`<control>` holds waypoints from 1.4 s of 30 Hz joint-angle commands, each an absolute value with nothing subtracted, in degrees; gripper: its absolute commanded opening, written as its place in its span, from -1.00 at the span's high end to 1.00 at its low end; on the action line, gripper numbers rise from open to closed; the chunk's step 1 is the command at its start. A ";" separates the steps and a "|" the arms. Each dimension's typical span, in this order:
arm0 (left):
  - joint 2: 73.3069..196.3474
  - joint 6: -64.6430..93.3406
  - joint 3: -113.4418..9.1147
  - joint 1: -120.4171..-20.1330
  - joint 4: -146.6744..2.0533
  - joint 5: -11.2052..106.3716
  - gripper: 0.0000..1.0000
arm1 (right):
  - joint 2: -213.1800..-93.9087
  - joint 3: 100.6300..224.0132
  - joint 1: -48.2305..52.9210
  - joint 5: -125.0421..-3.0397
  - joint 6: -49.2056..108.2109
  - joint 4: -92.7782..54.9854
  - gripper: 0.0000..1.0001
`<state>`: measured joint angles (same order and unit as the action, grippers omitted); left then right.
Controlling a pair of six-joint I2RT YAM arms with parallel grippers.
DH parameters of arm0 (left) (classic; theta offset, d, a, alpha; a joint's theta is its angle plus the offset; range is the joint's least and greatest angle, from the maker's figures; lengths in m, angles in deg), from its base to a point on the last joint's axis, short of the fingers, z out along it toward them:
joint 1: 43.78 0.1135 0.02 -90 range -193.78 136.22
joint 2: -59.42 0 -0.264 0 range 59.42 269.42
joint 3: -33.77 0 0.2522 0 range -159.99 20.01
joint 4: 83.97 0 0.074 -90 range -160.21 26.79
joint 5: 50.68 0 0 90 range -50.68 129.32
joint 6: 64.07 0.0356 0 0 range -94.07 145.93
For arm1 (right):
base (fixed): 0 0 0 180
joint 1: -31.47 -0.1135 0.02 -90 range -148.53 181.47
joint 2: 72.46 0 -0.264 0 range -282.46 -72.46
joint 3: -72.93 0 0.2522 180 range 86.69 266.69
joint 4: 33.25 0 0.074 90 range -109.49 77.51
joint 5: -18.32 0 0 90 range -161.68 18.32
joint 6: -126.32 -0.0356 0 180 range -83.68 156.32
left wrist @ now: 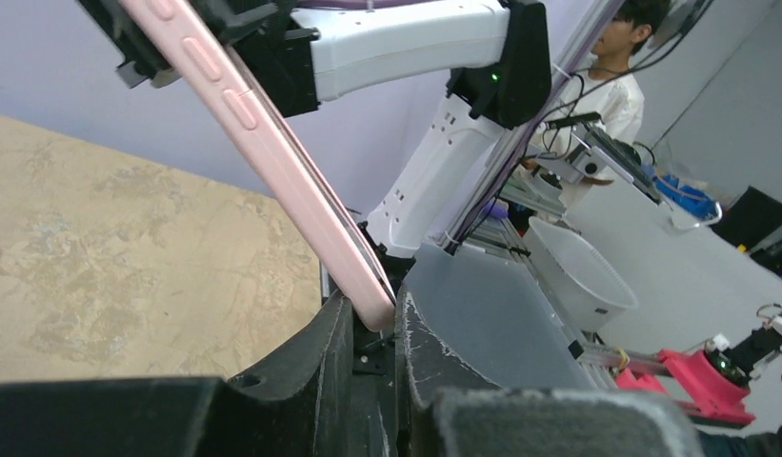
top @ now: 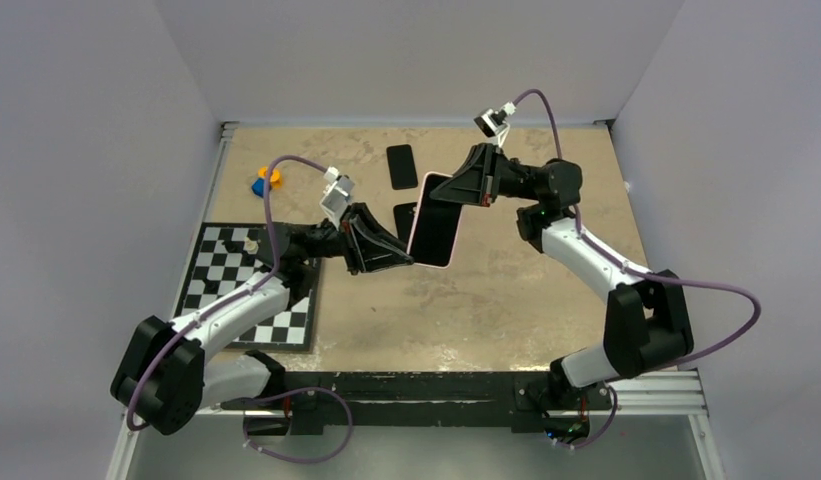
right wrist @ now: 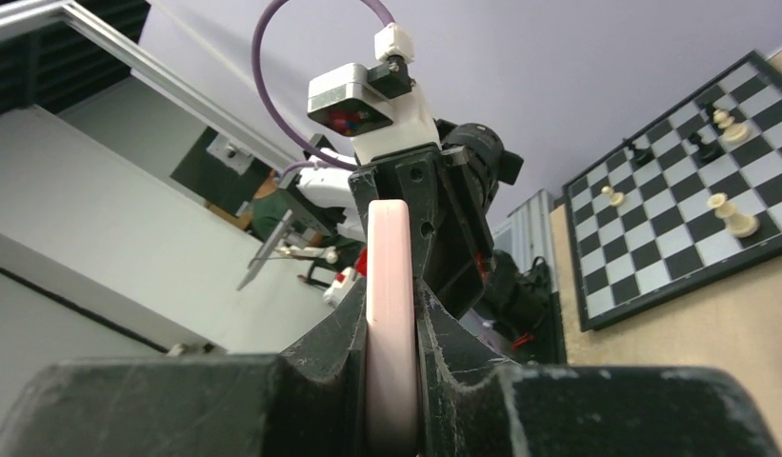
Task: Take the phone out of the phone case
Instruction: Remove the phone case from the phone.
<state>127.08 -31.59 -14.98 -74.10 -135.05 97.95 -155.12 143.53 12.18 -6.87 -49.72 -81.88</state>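
Note:
A pink phone case (top: 434, 222) with the phone's dark screen in it is held in the air over the middle of the table, tilted on edge. My left gripper (top: 408, 258) is shut on its lower corner. In the left wrist view the case (left wrist: 272, 152) runs up and left from between my fingers (left wrist: 375, 319). My right gripper (top: 456, 190) is shut on the case's upper end. In the right wrist view the case (right wrist: 391, 286) stands edge-on, pinched between both fingers (right wrist: 391, 381).
Two black phones lie on the table behind the held case, one (top: 401, 166) further back and one (top: 403, 216) partly hidden. A chessboard (top: 251, 290) with a few pieces lies at the left. A small orange and blue toy (top: 266, 181) sits at the far left.

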 commanded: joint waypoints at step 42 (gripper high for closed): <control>120.22 -18.62 -19.75 -74.80 -112.72 96.12 0.89 | -154.64 149.31 10.08 -18.47 -35.67 -69.22 1.00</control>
<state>121.09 -19.79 -16.66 -74.12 -110.26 93.12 -157.59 145.89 10.00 -11.00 -41.99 -72.72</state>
